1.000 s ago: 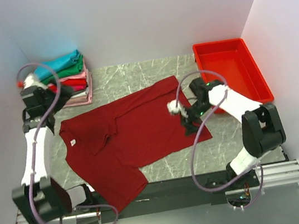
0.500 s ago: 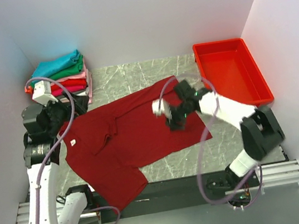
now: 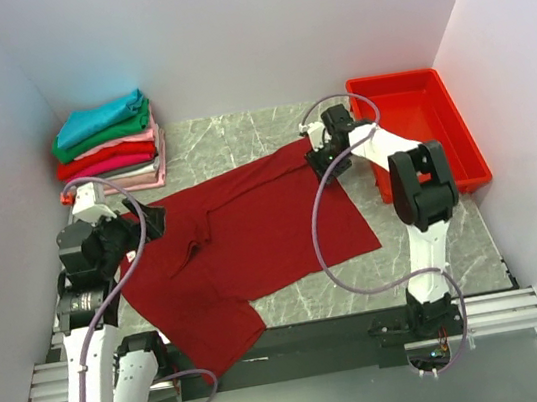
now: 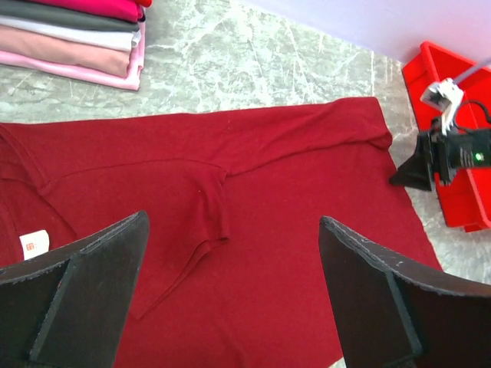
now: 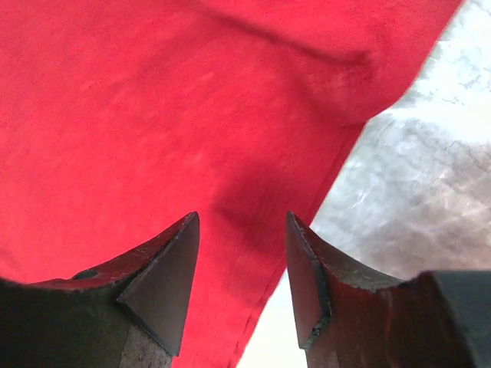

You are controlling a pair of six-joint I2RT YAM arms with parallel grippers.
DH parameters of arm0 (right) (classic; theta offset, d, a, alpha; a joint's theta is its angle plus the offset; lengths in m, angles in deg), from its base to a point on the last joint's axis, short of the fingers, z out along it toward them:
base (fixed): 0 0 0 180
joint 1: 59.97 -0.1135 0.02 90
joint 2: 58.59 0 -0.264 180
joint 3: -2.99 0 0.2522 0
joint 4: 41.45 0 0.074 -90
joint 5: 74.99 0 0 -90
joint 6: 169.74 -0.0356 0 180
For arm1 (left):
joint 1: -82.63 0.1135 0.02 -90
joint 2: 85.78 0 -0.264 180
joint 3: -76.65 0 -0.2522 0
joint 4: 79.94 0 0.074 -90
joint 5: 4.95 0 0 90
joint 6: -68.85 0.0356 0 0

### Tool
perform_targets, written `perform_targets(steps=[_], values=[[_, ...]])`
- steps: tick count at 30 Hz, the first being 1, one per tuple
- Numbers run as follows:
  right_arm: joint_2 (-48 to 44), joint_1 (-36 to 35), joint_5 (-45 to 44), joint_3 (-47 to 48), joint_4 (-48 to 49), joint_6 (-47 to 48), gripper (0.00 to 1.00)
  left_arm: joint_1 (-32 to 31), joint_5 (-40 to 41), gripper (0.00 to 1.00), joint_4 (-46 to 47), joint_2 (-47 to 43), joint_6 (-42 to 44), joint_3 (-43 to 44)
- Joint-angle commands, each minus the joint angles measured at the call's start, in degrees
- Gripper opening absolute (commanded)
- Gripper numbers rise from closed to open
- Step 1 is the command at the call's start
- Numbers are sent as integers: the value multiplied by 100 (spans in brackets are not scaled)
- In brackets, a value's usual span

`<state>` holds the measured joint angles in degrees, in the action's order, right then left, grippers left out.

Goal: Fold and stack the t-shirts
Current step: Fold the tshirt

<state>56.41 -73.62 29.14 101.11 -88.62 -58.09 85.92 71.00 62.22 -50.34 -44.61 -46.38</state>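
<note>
1. The dark red t-shirt (image 3: 252,229) (image 4: 291,253) (image 5: 138,107) lies spread flat on the grey marble bench (image 3: 239,140) (image 4: 268,61) (image 5: 399,176), collar end to the left and hem to the right.
2. One sleeve is turned in over the shirt's chest. The other sleeve reaches the bench's near edge.
3. The shirt's white neck label (image 4: 34,244) shows at the collar in the left wrist view.
4. The left gripper (image 3: 140,222) (image 4: 232,222) is above the shirt's collar end. Its jaws are wide apart and hold nothing.
5. The right gripper (image 3: 321,158) (image 4: 418,169) (image 5: 242,218) is at the shirt's far hem corner. Its jaws are apart with a narrow gap, just over the cloth's edge, and no cloth is pinched between them. Whether the tips touch the shirt cannot be told.
6. The stack of folded t-shirts (image 3: 108,144) (image 4: 73,34) sits beyond the shirt's collar end, against the far left corner. It is near the shirt, with a strip of bench between them. Teal is on top, then green, then pinks, reds and grey.
7. The red tray (image 3: 424,122) (image 4: 468,207) stands past the shirt's hem end, just beside the right gripper.
</note>
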Motion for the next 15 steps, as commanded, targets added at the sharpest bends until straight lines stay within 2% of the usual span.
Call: perform_targets(steps=[1, 9, 15], values=[[372, 187, -235, 607, -332, -671, 56, 23, -46, 97, 316, -90, 175, -224], [831, 275, -455, 1038, -482, -724, 55, 14, -151, 97, 386, -143, 219, -277], [1200, 284, -149, 1680, -1228, -609, 42, 14, -195, 97, 395, -336, 193, -330]])
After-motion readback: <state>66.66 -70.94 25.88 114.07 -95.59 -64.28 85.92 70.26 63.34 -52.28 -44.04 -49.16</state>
